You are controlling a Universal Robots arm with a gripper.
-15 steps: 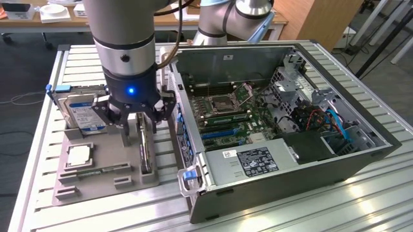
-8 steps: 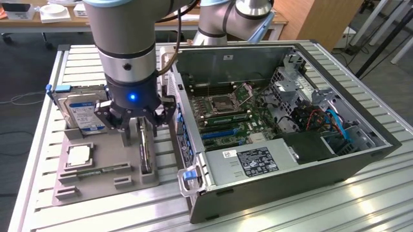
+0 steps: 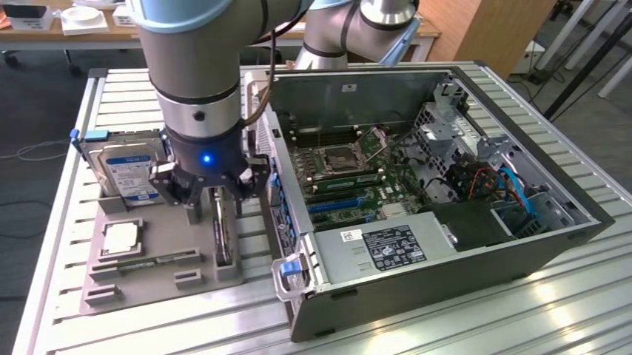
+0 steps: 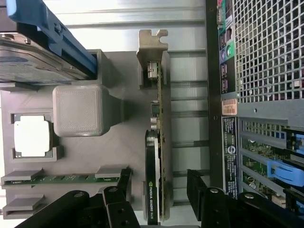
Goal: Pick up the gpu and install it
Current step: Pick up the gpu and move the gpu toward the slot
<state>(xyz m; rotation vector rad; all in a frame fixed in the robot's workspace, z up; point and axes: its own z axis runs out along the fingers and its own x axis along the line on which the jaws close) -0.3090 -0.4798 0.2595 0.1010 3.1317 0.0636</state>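
Exterior view
My gripper (image 3: 215,208): open wide, low over the gray holder (image 3: 148,277), one finger on each side of the gpu (image 3: 223,238) and nothing held.
Gpu: stands on its long edge in a slot of the holder, on the side nearest the computer case (image 3: 445,285). It is not yet lifted.
Neighbours: the hard drive (image 3: 123,171) stands upright at the holder's far end. A processor (image 3: 120,238) and a memory stick (image 3: 148,260) lie toward the exterior view's left.
Case: its side is open and the motherboard (image 3: 345,166) with its blue slots (image 3: 334,205) is exposed — no card is seated there that I can see.

Wrist view
My gripper (image 4: 159,179): both black fingers (image 4: 116,202) flank the card, with a gap showing on each side. I judge neither pad to be touching.
Gpu (image 4: 156,142): seen edge-on, with the pale bracket (image 4: 152,52) at the end away from my fingers and the fan housing between them.
Case wall (image 4: 266,57): just beside the card.

Risks
Uneven closing: the gaps look unequal, so one pad could meet the card first and tilt it in its slot.
Grip place: I would be squeezing over the fan housing near one end, so the bracket end could sag.
Clearance: the case wall is close — a crooked lift could catch the bracket.
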